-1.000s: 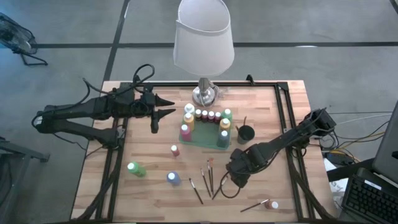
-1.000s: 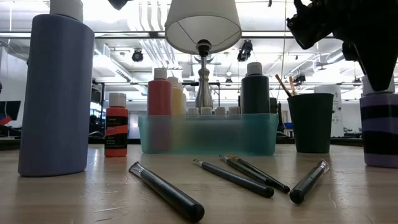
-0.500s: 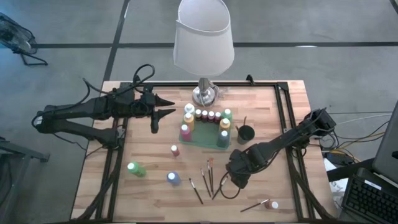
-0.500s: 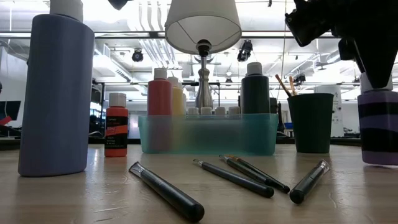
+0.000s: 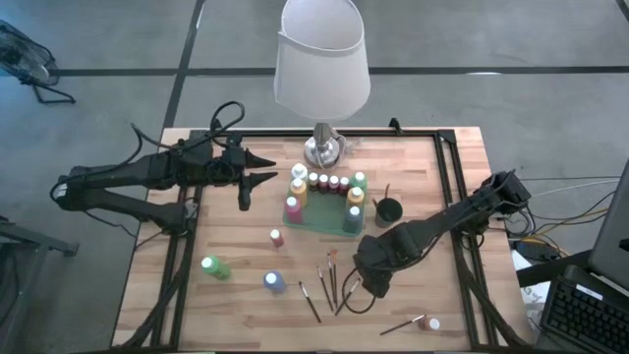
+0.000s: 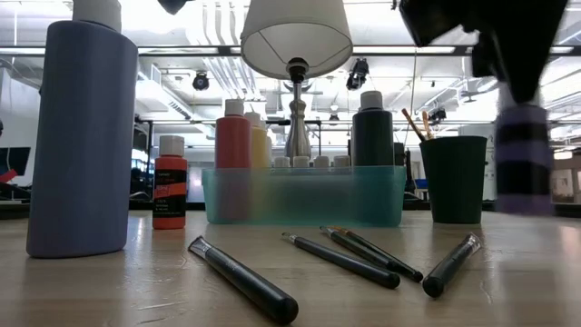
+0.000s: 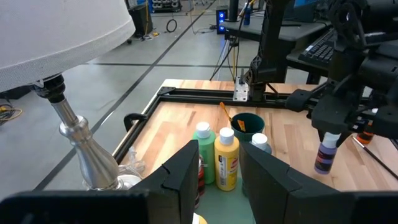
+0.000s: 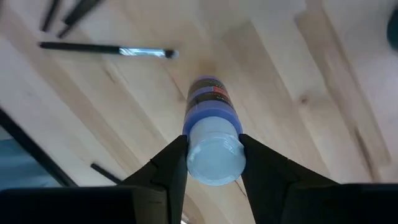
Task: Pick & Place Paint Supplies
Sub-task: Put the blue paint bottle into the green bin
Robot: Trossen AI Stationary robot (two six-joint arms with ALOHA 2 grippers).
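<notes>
Lower right of the table: right gripper [image 8: 213, 163] is pinching a purple paint bottle [image 8: 210, 118] by its white cap, one dark finger on each side.
Bottle height: in the low view the purple paint bottle [image 6: 522, 156] is hanging clear of the wood at the right edge of the frame, blurred.
From above: right gripper [image 5: 371, 265] is sitting right of centre in the lower half, just beside the loose brushes; the bottle itself is hidden under the wrist there.
Brushes: five dark paintbrushes [image 5: 330, 279] are lying fanned on the wood at lower centre; one more brush [image 5: 403, 324] is lying near the lower right edge, a small bottle [image 5: 432, 323] at its tip.
Tray: teal tray [image 5: 329, 222] at centre is holding a row of white-capped bottles [image 5: 326, 182].
Cup: dark cup [image 5: 389, 209] is standing just right of the tray with a brush in it.
Loose bottles: red bottle [image 5: 276, 237], green bottle [image 5: 213, 266] and blue bottle [image 5: 274, 282] are standing or lying apart at lower left.
Left arm: left gripper [image 5: 263, 169] is hovering at upper left, its fingers spread apart with nothing between them, pointing toward the tray.
Lamp: white-shaded lamp [image 5: 321, 61] is standing at the top centre, behind the tray.
</notes>
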